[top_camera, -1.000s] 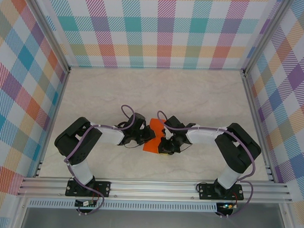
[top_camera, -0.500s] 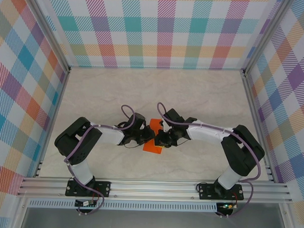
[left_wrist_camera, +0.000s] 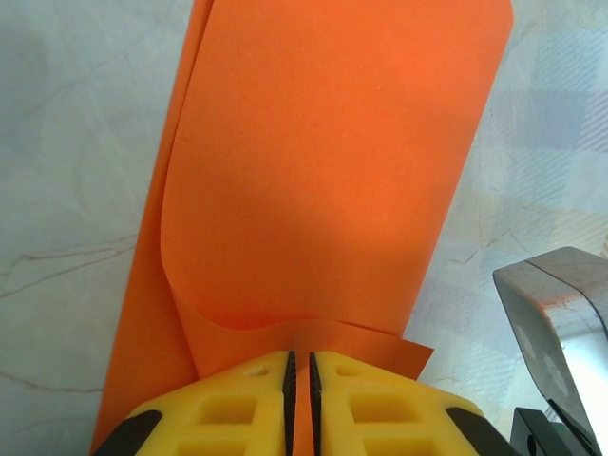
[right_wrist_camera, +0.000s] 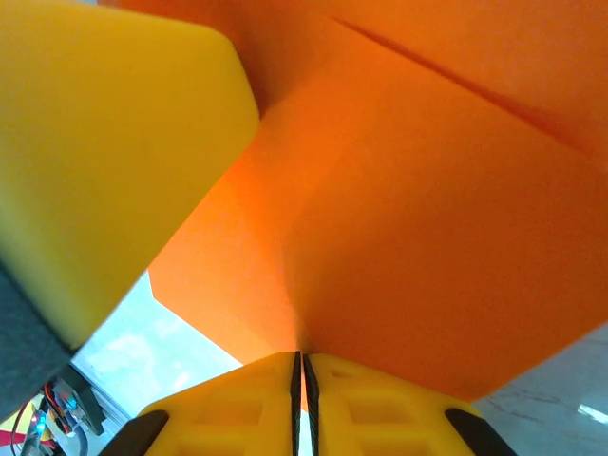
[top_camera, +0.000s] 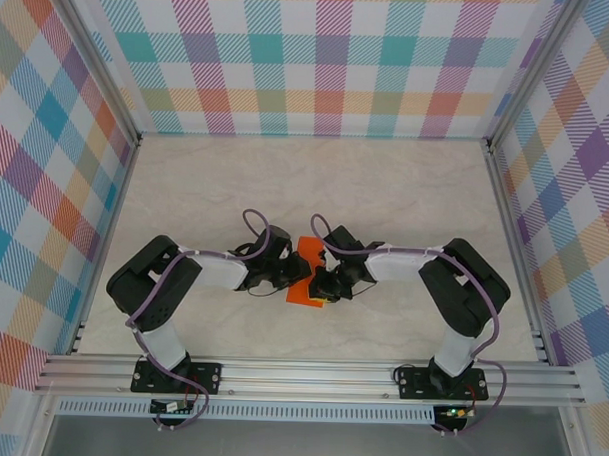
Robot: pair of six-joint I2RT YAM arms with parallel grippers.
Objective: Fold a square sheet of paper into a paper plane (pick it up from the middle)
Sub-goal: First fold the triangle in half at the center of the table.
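We see the paper [top_camera: 305, 271] folded over on itself near the middle of the desk [top_camera: 406, 192], a little toward its near edge, with one layer curling up. Our left tool [left_wrist_camera: 300, 369] is nearly closed, its yellow jaws on the paper well in from the left edge. Our right tool [right_wrist_camera: 302, 372] is likewise pinched narrow on the opposite edge. The two tools sit close together.

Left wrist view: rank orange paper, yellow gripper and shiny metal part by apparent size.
1. orange paper
2. left gripper, though nearness to the camera inflates it
3. shiny metal part, cut off by the frame
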